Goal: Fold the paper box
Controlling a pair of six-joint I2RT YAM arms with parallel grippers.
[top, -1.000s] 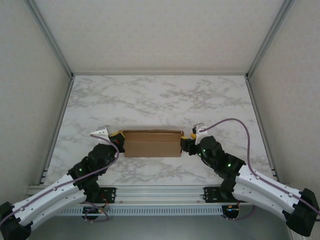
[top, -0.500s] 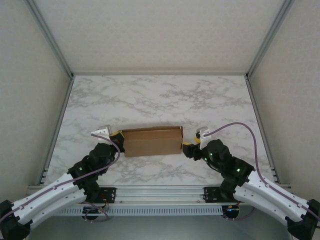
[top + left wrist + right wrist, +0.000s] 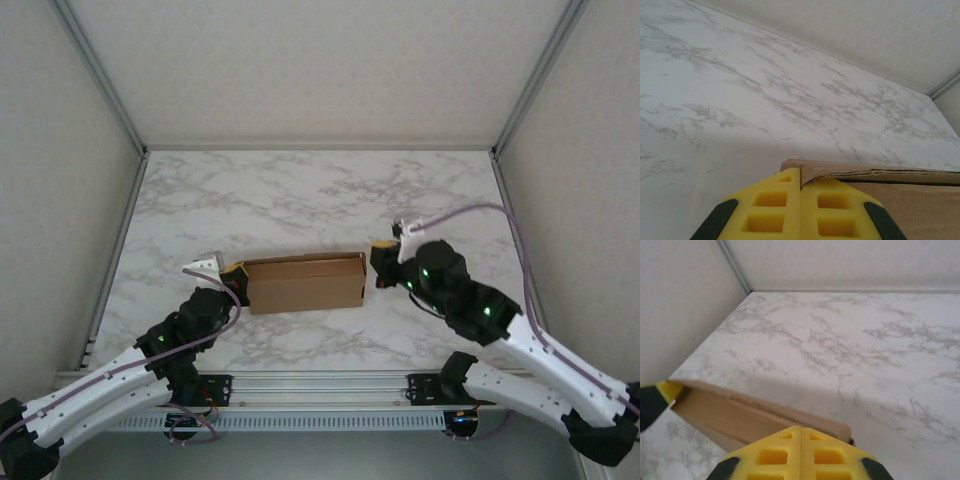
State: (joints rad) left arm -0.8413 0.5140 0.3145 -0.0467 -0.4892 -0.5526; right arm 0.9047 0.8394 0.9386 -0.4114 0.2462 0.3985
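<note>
On the marble-patterned worktop (image 3: 320,200), in its near half and about midway between the two arms, lies the paper box (image 3: 305,284). It is plain brown cardboard, folded into a long, open-topped box with upright walls, and its long side runs from left to right. Its far long side stands up as a wall.

The left claw (image 3: 236,274) is at the left short end of the box. In the left wrist view its two yellow fingers (image 3: 770,205) are pressed together with no gap, and their tips meet the corner of the cardboard (image 3: 900,200). The top edge of the cardboard is a little rough and split there. Whether a thin lip of cardboard is caught between the tips, I cannot tell.

The right claw (image 3: 381,262) is just beside the right short end of the box, at its far corner. In the right wrist view its fingers (image 3: 770,455) are also together, with nothing between them, and the box (image 3: 735,412) lies just beyond their tips.
</note>
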